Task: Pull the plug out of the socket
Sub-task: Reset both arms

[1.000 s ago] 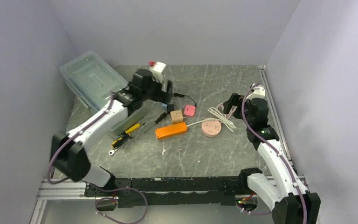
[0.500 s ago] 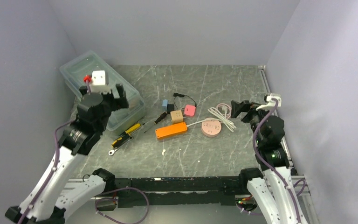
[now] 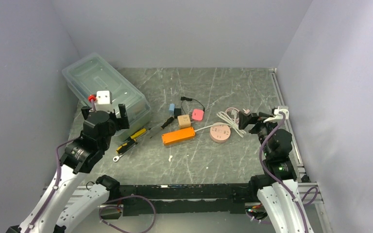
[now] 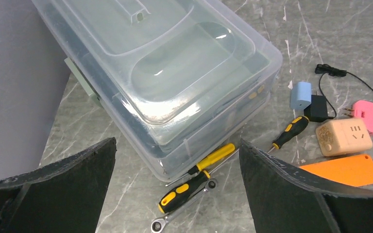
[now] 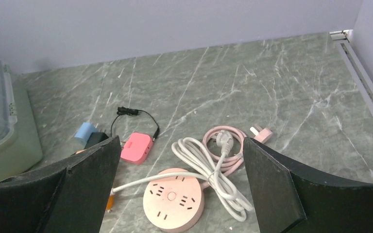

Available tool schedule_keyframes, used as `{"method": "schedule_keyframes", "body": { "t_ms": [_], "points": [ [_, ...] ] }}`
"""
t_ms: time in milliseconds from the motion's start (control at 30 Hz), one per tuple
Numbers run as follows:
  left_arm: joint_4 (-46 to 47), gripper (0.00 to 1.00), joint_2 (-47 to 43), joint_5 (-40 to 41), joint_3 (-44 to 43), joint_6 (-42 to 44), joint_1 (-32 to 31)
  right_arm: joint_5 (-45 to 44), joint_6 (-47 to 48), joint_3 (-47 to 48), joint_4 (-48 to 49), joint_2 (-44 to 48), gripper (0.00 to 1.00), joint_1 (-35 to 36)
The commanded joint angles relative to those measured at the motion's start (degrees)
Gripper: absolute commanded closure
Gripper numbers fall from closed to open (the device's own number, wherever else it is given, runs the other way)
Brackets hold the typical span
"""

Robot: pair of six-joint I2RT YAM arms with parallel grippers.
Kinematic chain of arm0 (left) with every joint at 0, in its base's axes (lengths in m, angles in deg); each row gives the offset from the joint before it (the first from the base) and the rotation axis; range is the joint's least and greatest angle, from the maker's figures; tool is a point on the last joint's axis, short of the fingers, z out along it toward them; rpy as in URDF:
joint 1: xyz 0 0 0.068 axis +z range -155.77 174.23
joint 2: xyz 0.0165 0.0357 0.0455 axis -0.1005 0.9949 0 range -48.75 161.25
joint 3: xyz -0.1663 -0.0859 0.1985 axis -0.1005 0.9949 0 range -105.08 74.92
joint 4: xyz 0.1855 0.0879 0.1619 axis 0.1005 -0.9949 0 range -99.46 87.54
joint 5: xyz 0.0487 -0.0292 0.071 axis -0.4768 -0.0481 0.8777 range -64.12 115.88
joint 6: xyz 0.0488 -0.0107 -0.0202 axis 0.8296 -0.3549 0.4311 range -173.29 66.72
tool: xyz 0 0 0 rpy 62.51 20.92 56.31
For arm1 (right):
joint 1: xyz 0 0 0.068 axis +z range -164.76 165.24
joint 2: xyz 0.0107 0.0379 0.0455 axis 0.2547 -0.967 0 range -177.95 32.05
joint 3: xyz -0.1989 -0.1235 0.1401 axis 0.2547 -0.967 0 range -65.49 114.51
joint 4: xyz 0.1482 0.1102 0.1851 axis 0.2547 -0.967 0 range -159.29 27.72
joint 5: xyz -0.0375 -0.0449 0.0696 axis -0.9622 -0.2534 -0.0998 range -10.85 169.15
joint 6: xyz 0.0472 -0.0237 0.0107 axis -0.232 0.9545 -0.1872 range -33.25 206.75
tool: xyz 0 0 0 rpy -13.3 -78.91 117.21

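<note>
Top view: left gripper (image 3: 103, 111) hangs at lower left, beside the clear lidded box (image 3: 104, 82); right gripper (image 3: 252, 119) at the right edge. Jaw state is hard to judge there. The wrist views settle it: both pairs of fingers are spread wide, gripping nothing.

Left wrist view: pink plug (image 4: 370, 116) at right edge, prongs bare, just beside the beige socket cube (image 4: 344, 137), not inserted.

Right wrist view: round pink socket (image 5: 173, 199) at bottom centre, holes uncovered, white cord (image 5: 209, 165) looped beside it.
</note>
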Motion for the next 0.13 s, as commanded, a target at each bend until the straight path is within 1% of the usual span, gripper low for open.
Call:
{"method": "schedule_keyframes", "body": {
  "t_ms": [0,100],
  "points": [
    [-0.34,0.0,0.69,2.07,-1.85,-0.95,0.02,1.77,0.26,0.85,3.6,0.07,0.03,-0.06],
    [0.27,0.0,0.23,1.27,-1.48,-0.59,0.02,1.96,0.07,0.74,3.59,0.47,0.02,0.01]
  ]
}}
